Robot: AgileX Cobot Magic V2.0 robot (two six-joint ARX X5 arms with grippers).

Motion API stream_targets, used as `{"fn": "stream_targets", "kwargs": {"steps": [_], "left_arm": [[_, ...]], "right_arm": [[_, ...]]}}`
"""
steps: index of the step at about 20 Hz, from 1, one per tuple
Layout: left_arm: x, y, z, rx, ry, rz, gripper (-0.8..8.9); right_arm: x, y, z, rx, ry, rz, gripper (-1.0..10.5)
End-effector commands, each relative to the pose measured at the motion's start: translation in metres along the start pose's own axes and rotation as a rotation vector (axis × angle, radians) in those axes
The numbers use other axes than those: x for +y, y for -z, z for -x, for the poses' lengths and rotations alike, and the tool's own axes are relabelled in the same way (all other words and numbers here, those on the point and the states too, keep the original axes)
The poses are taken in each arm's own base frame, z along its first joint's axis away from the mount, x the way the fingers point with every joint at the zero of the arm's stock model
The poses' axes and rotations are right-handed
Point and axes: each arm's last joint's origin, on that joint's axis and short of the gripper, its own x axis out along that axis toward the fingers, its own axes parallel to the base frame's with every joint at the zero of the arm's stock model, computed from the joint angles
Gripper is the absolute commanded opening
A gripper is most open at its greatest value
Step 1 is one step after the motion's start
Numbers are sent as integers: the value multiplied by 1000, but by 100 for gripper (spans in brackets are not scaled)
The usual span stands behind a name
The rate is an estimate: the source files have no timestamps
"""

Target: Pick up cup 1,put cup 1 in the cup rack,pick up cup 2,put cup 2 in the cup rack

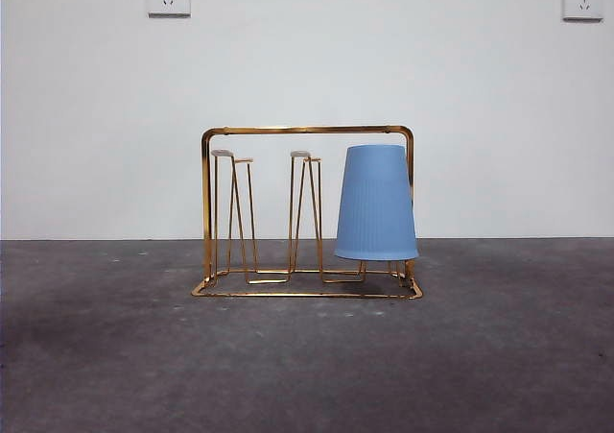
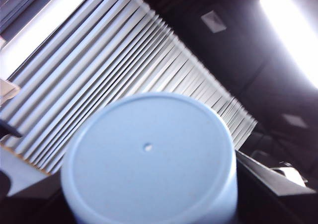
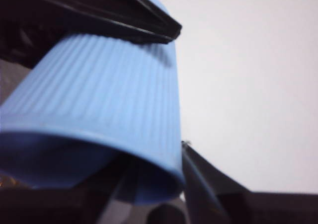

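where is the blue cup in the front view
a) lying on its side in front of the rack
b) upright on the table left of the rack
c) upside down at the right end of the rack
c: the blue cup stands mouth down, wide rim at the bottom, at the right end of the gold rack, while the other prongs are bare.

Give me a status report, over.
Left gripper: pale blue plastic cup close, base toward camera. Right gripper against ribbed blue cup. Blue tapered cup inverted on gold wire rack, one end; no arm near it.
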Motion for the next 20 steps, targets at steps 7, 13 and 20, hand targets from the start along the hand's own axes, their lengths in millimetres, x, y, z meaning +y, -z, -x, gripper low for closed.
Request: {"fn": "stream_targets", "kwargs": {"steps": [7, 13, 20], "left_arm": [[-23, -28, 35, 27, -195, -192, -6], [-63, -12, 88, 148, -1076, -581, -6], [-64, -8, 98, 154, -1278, -666, -6]], "right_arm": [[-3, 27, 28, 190, 2, -157, 164], [-3, 51, 55, 335, -40, -313, 163], [2, 56, 59, 376, -121, -392, 162]]}}
